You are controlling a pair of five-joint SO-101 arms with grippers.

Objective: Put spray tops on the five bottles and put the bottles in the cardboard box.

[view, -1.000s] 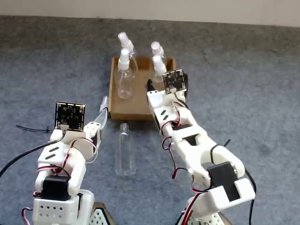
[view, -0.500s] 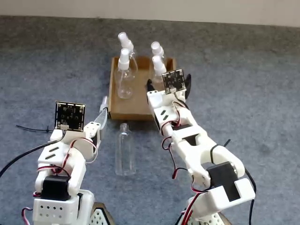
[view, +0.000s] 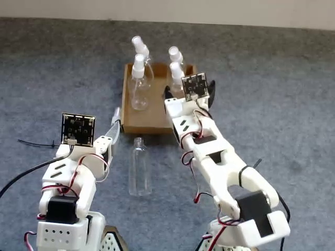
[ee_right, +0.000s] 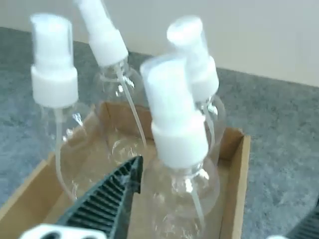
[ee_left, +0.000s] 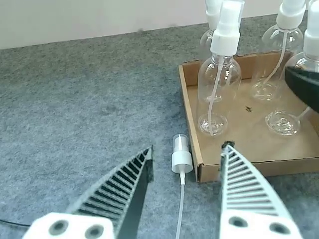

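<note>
Just now the right gripper (view: 189,91) was spread wider, nothing held. A fourth bottle (ee_right: 182,186) is left standing in the cardboard box (view: 126,104).

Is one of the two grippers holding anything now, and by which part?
Nothing is held. The left gripper is open over the loose spray top; the right gripper is open around a capped bottle in the cardboard box.

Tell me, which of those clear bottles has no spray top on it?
The bottle lying on its side on the carpet outside the cardboard box. The other four stand upright in the box, each wearing a white top.
</note>
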